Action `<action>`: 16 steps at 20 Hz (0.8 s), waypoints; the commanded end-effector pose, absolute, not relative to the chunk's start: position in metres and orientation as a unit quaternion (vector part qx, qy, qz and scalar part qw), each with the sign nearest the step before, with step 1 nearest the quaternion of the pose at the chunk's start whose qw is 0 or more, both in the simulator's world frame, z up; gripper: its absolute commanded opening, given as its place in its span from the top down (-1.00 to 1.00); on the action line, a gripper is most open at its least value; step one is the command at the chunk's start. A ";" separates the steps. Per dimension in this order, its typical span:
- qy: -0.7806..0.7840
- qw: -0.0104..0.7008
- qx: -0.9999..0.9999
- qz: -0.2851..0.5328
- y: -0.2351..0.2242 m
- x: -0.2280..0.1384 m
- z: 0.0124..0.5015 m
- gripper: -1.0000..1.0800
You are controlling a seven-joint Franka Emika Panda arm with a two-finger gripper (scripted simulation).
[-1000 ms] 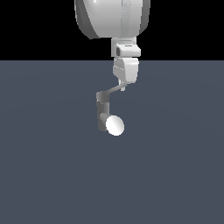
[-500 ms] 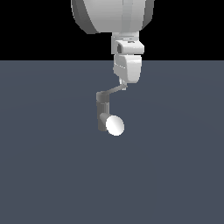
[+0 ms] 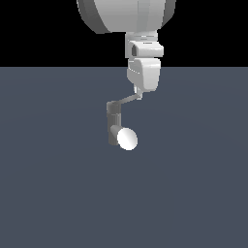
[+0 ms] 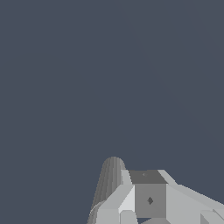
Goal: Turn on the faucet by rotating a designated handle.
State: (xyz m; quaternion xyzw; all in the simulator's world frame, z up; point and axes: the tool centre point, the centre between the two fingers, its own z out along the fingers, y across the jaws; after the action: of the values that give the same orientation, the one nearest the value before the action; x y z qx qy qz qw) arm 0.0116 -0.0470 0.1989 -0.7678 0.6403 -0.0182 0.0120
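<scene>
The faucet [image 3: 115,122] is a dark grey upright post with a white round spout end [image 3: 127,139], near the middle of the exterior view. Its handle [image 3: 127,100], a thin light grey bar, runs from the top cap up toward the exterior view's right. My gripper [image 3: 139,95] hangs straight down over the bar's far end. Its narrow tip touches that end, the fingers look shut, and nothing is between them. In the wrist view a ribbed grey cylinder [image 4: 109,181] and light grey blocks [image 4: 151,199] show at close range; I cannot tell them apart.
A flat, dark blue-grey floor [image 3: 58,193] spreads around the faucet. The large light grey arm body [image 3: 126,14] hangs above the gripper at the top of the exterior view.
The gripper has shifted slightly toward the exterior view's right, and the handle's far end has followed it a little. The faucet post has not moved.
</scene>
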 end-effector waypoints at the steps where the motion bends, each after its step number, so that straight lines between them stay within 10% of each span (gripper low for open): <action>1: 0.635 0.006 -0.772 -0.008 -0.034 -0.002 0.189 1.00; 16: 0.642 0.011 -0.767 -0.017 -0.026 -0.035 0.198 1.00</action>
State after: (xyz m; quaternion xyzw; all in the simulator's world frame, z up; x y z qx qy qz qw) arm -0.0349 -0.0265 0.1978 -0.7664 0.6420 -0.0173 0.0115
